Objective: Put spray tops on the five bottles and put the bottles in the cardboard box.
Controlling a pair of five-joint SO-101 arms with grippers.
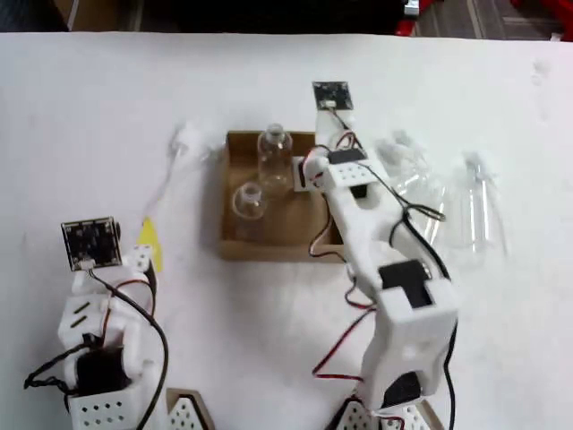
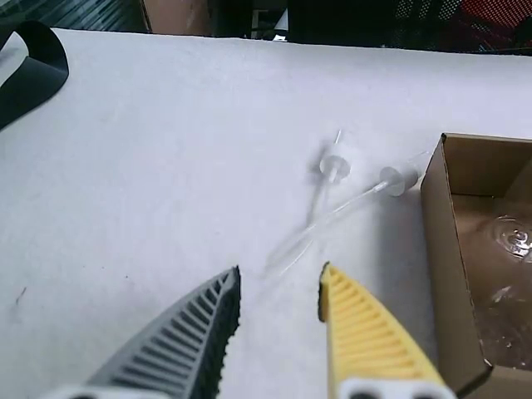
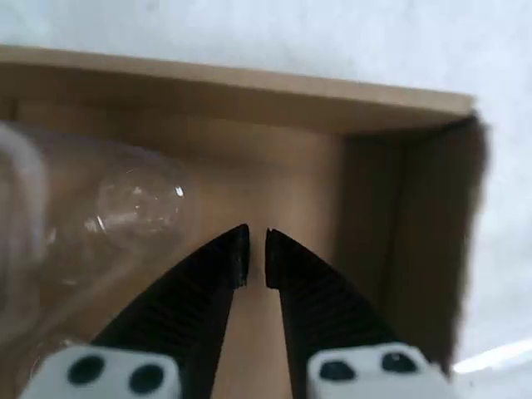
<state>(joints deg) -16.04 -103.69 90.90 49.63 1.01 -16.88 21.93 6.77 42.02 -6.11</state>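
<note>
Right gripper — black ribbed jaws drawn almost together, a thin slit left between the tips, nothing grasped; it is held over the inside of the open brown cardboard box, near one corner. Within the box, beside these jaws, a clear plastic bottle is recorded; from the high view, an open-necked bottle is seen upright by the far wall and a second bottle nearer the middle. Left gripper — one grey jaw and one yellow jaw spread apart, nothing between them, held low over the white table. Ahead of it, two clear plastic spray tops with thin dip tubes are laid on the table, just outside the box wall. Two further clear bottles are laid on their sides beyond the box's opposite side, near the right arm.
</note>
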